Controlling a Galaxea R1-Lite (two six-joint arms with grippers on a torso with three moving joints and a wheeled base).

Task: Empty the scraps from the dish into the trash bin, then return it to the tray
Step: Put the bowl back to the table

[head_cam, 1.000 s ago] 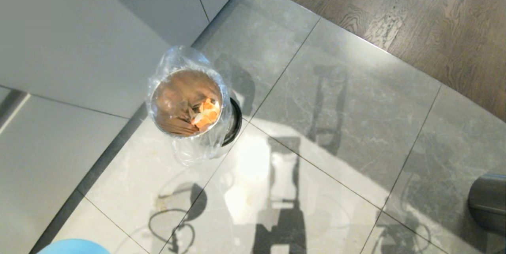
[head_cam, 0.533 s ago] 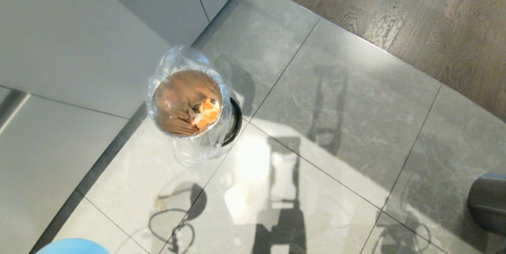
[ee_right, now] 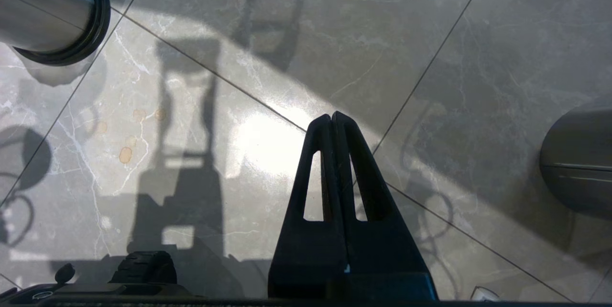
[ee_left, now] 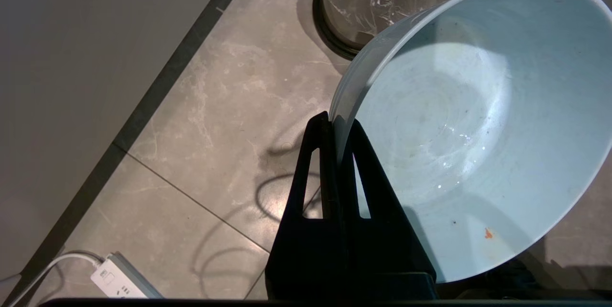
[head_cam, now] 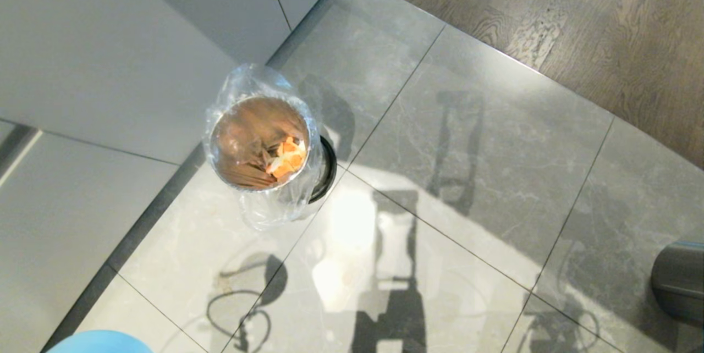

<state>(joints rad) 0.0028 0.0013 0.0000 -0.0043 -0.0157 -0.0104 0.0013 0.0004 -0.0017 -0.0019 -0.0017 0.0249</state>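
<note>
Now: left tool (ee_left: 337, 123) pinches the rim of the bowl (ee_left: 473, 120), one finger inside the wall, one outside. Bowl is held tipped, pale blue inside facing the wrist camera, nearly empty; one small orange crumb (ee_left: 487, 234) clings low on the wall, plus a wet sheen near the centre. In the head view only a pale blue sliver of the bowl shows, at 7 o'clock on the frame edge.

Scraps (head_cam: 285, 158): yellow and orange sticks lie inside the trash bin (head_cam: 263, 144), toward the 4 o'clock side of its mouth. Bin stands on the tiled floor (head_cam: 467, 138), clear bag folded over its rim, next to the grey cabinet fronts (head_cam: 110, 56).

Right tool (ee_right: 333, 123): fingers pressed together, holding nothing, hanging over bare tile. A larger dark bin (head_cam: 679, 279) sits at 4 o'clock in the head view.

Tray: not in any view.

Judgement: dumping looks done; return to the tray is what remains.

Risks:
- Grip is a thin edge pinch on a glossy, damp rim; a quick swing or turn could let the bowl pivot or slip and break on the tile.
- A power strip (ee_left: 119, 280) with its cable lies on the floor near the base; driving off could snag it.
- Crumb may drop in transit.
</note>
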